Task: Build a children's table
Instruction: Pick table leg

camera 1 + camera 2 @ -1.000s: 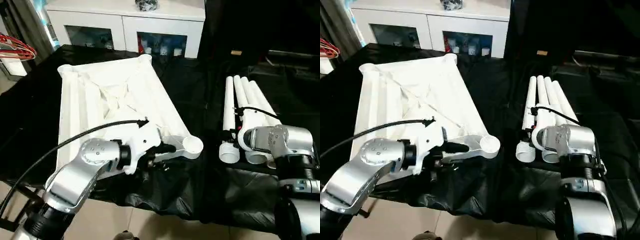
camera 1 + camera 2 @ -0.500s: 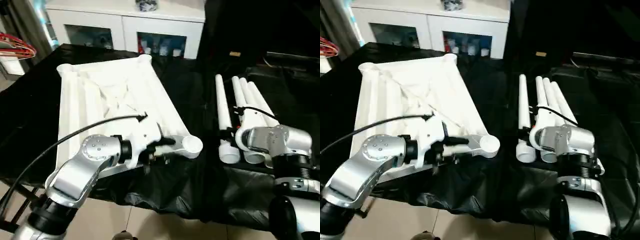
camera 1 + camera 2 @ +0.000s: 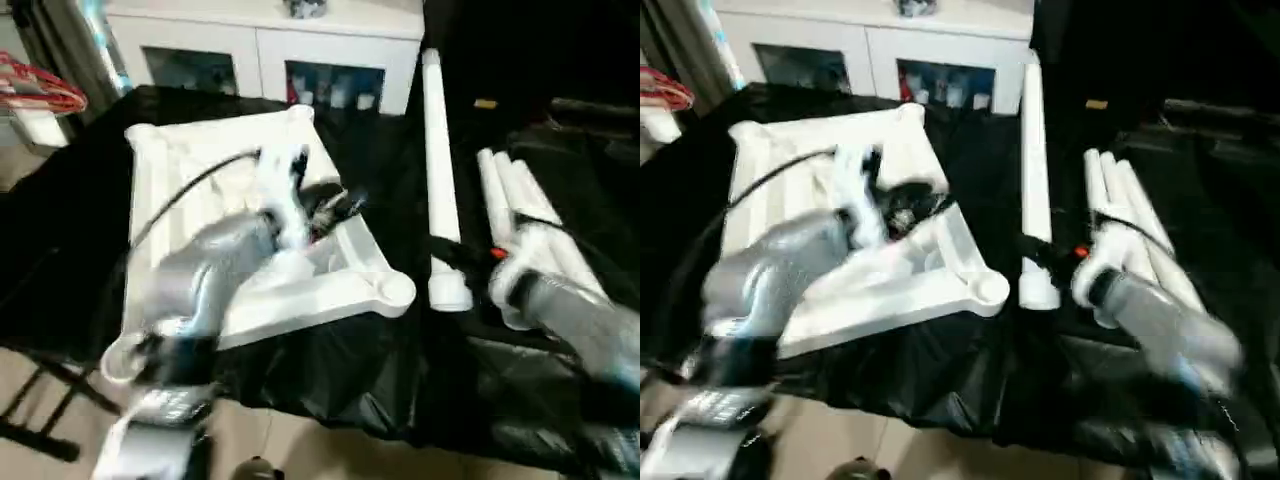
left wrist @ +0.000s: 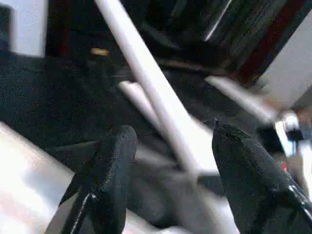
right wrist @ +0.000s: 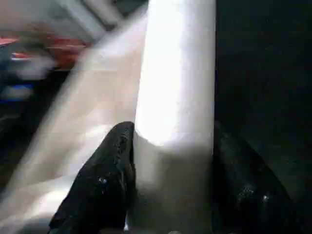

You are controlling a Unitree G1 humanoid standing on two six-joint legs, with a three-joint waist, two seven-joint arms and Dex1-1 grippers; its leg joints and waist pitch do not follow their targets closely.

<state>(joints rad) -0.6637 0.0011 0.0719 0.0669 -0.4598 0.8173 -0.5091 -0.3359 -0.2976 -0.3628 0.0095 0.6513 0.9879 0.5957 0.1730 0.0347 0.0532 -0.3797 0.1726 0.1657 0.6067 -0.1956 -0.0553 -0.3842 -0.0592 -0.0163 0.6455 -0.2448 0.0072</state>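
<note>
The white tabletop lies underside up on the black cloth, its near corner socket facing me. My left gripper hovers above the ribbed underside, open with nothing between its fingers. My right gripper is shut on one white leg near its flared end; the leg stands tilted, lifted off the cloth beside the tabletop's right edge. In the right wrist view the leg sits between both black fingers. The other legs lie side by side on the right.
A white glass-door cabinet stands behind the table. Red hangers poke in at the far left. The black cloth covers the work surface and hangs over its near edge.
My right gripper has lifted one leg from the pile and swung it upright toward the tabletop. My left arm has risen from the near corner to above the tabletop, fingers opened.
</note>
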